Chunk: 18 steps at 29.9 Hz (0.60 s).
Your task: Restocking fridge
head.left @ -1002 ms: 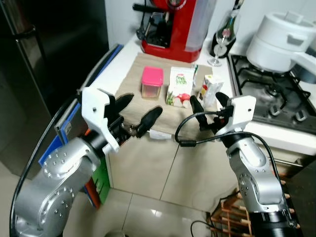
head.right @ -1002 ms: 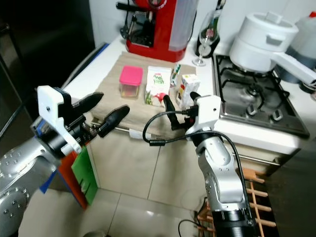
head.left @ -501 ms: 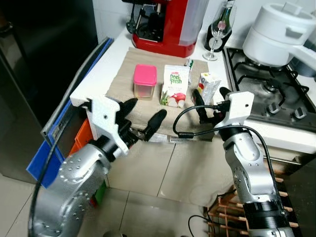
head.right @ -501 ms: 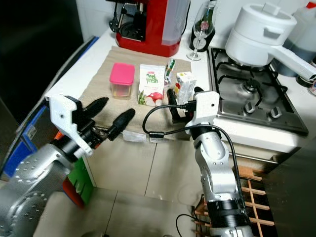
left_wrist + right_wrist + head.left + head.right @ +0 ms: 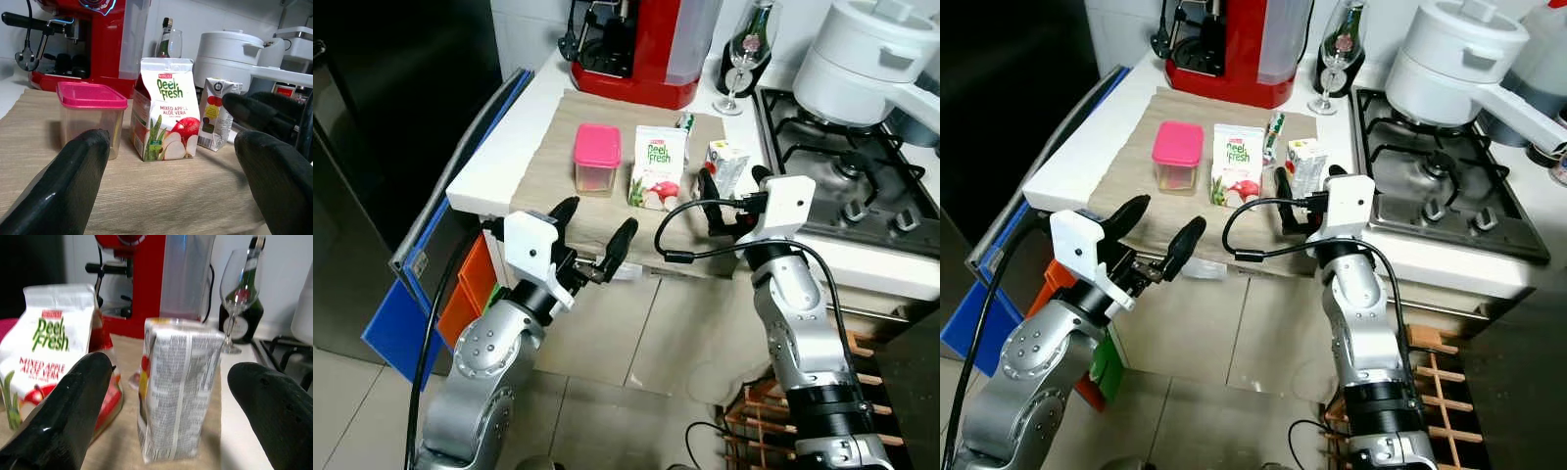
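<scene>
White counter with beige mat, hob alongside, left gripper and right gripper both spread

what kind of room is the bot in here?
Almost certainly a home kitchen: a gas hob with a white pot on it, a red coffee machine on the counter, and a wine glass beside it.

White counter, gas hob, beige floor tiles, dark fridge.
</scene>
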{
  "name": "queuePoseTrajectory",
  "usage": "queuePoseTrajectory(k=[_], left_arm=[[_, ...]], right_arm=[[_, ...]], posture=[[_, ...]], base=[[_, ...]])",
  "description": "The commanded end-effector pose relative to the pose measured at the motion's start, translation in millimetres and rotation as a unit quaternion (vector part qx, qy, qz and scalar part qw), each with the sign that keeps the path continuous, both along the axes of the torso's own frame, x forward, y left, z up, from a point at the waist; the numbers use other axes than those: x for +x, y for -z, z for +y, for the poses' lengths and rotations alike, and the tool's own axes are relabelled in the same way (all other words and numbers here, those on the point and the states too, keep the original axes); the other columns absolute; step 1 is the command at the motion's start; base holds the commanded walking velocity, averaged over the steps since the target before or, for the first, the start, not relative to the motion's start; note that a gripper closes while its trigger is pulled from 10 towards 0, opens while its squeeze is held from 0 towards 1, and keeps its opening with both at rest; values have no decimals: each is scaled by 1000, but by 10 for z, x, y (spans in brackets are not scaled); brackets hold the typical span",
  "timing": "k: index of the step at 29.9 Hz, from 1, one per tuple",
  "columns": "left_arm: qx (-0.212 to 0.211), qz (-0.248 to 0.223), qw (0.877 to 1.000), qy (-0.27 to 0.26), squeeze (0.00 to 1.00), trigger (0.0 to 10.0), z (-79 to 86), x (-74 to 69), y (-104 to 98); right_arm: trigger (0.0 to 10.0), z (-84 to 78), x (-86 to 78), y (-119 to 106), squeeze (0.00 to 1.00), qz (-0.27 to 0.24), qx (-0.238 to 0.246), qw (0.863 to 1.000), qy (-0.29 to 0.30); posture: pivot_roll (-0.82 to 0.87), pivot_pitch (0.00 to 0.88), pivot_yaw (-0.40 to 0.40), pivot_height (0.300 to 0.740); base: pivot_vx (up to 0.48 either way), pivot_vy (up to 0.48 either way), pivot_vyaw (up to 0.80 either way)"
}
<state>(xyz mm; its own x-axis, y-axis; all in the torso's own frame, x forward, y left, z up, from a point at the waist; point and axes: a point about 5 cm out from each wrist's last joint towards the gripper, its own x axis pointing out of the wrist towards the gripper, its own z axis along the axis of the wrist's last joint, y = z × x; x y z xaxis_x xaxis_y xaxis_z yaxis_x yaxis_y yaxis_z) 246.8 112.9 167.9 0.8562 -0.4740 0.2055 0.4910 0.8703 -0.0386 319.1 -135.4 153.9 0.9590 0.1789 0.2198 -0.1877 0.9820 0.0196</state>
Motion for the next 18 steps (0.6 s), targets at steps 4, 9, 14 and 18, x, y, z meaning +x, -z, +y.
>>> queuePoseTrajectory(k=[4, 9, 14, 18], left_arm=[[-8, 2, 1000, 0, 0, 10000, -15, -3, 47], [-11, -3, 1000, -9, 0, 10000, -7, 12, 67], [-12, -3, 1000, -14, 0, 10000, 5, 11, 74], [-12, -3, 1000, -15, 0, 10000, 7, 5, 78]], right_arm=[[10000, 14, 44, -31, 0, -10, 3, 1000, 8], [10000, 39, 83, -9, 0, -7, 6, 1000, 10], [10000, 59, 120, 2, 0, -7, 7, 1000, 10], [10000, 65, 150, 5, 0, -7, 8, 1000, 10]], posture=[[51, 60, -73, 740], [55, 62, -74, 740], [59, 68, -73, 740], [61, 70, -73, 740]], base=[[0, 0, 0], [0, 0, 0], [0, 0, 0], [0, 0, 0]])
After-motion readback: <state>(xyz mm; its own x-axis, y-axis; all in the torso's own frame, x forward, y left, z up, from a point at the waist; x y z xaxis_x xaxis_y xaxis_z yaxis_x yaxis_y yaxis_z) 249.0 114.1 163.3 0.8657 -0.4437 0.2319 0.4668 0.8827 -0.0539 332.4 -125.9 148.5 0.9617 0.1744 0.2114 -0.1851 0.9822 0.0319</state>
